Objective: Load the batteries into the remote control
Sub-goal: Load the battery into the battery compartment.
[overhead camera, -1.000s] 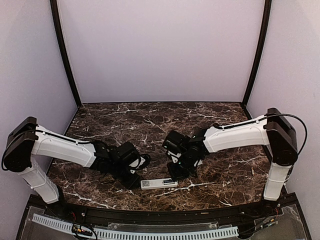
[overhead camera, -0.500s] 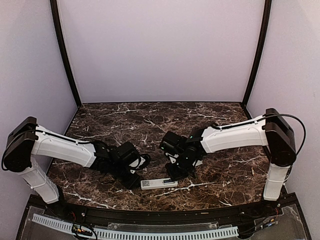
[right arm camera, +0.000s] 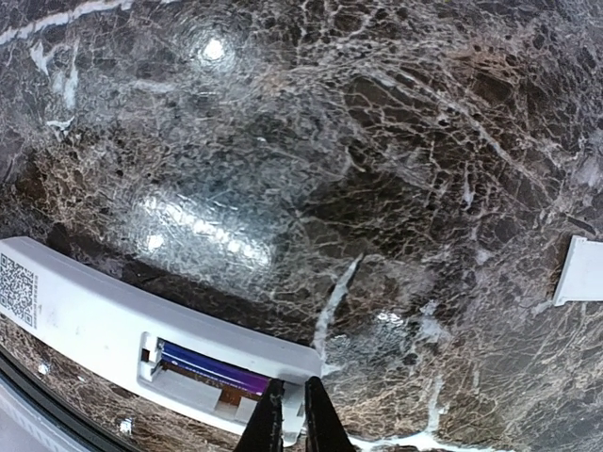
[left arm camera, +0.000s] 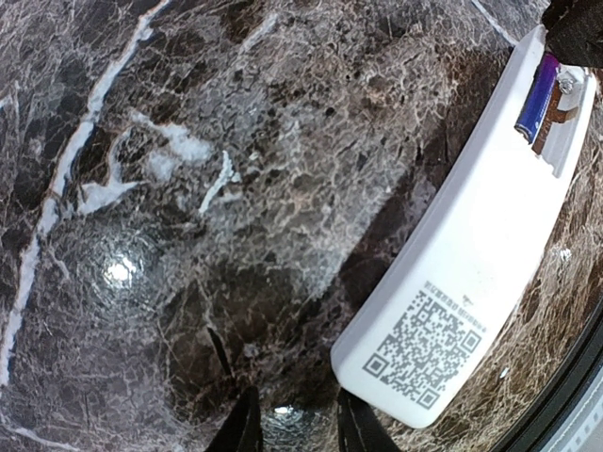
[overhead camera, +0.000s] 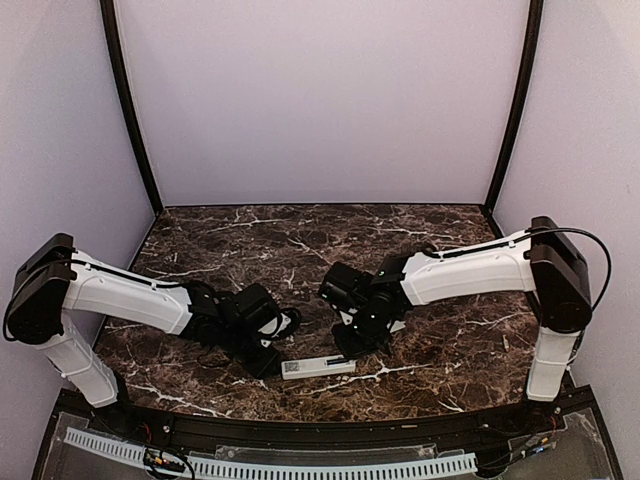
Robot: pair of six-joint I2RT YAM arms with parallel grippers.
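The white remote control (overhead camera: 318, 367) lies label side up near the table's front edge, its QR-code patch (left arm camera: 426, 344) at the left end. Its battery bay at the right end is uncovered, and one bluish-purple battery (right arm camera: 212, 369) lies in it, also showing in the left wrist view (left arm camera: 537, 99). The slot beside it shows a bare brown strip. My right gripper (right arm camera: 293, 414) is shut and empty, tips down on the remote's right end by the bay. My left gripper (left arm camera: 297, 433) is slightly open and empty, right beside the remote's label corner. No other battery shows.
A small flat white plastic piece (right arm camera: 577, 271) lies on the dark marble table (overhead camera: 300, 250) to the right of the remote. The table's black front rim (overhead camera: 320, 425) runs just below the remote. Purple walls close in the back and sides.
My right gripper has shifted slightly left at the remote's right end. The left arm and the remote have not visibly moved.
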